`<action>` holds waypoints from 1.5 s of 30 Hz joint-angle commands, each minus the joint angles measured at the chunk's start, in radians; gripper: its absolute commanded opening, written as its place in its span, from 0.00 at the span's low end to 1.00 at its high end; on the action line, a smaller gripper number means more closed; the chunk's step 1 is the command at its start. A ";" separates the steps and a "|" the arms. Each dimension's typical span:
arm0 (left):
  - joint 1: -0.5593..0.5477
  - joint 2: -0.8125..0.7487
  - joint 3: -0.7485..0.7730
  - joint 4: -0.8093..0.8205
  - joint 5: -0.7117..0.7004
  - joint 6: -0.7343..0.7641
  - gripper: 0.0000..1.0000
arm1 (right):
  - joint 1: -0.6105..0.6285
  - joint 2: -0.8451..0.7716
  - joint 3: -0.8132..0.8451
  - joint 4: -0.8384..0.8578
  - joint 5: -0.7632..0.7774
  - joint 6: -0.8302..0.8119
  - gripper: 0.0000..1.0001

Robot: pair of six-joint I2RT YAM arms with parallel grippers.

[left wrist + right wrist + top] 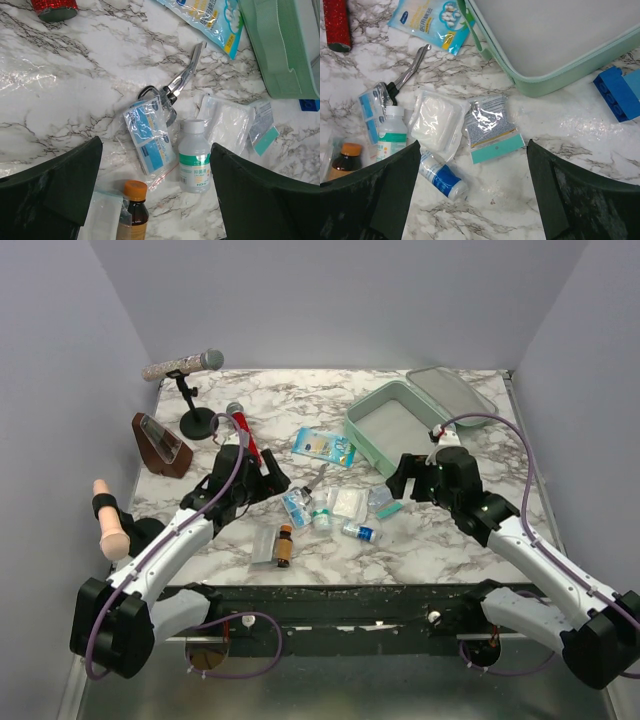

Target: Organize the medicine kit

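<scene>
Medicine kit (pixel 368 445) open, cropped in wrist views; left fingers (pixel 50 185), right fingers (pixel 580 200) wide apart, empty.

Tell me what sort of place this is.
Probably a lab booth for robot trials, not a home or clinic: plain grey walls box in a marble-print table, two robot arms are bolted at its near edge, and unrelated props, a microphone and an open medicine kit, share it.
</scene>
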 commanded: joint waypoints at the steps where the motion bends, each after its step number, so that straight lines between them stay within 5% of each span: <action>1: -0.043 -0.035 0.004 -0.038 -0.051 0.048 0.99 | 0.006 0.002 0.014 -0.019 -0.054 -0.011 0.94; 16: -0.387 0.161 0.075 -0.055 -0.260 -0.045 0.89 | 0.006 -0.011 -0.020 -0.019 -0.054 -0.002 0.93; 33: -0.450 0.419 0.099 0.082 -0.268 -0.118 0.85 | 0.006 -0.009 -0.035 -0.021 -0.039 0.015 0.93; 38: -0.453 0.430 0.101 0.077 -0.283 -0.104 0.77 | 0.006 -0.008 -0.037 -0.021 -0.036 0.015 0.93; 45: -0.456 0.426 0.099 0.076 -0.282 -0.078 0.49 | 0.006 -0.003 -0.037 -0.021 -0.042 0.019 0.93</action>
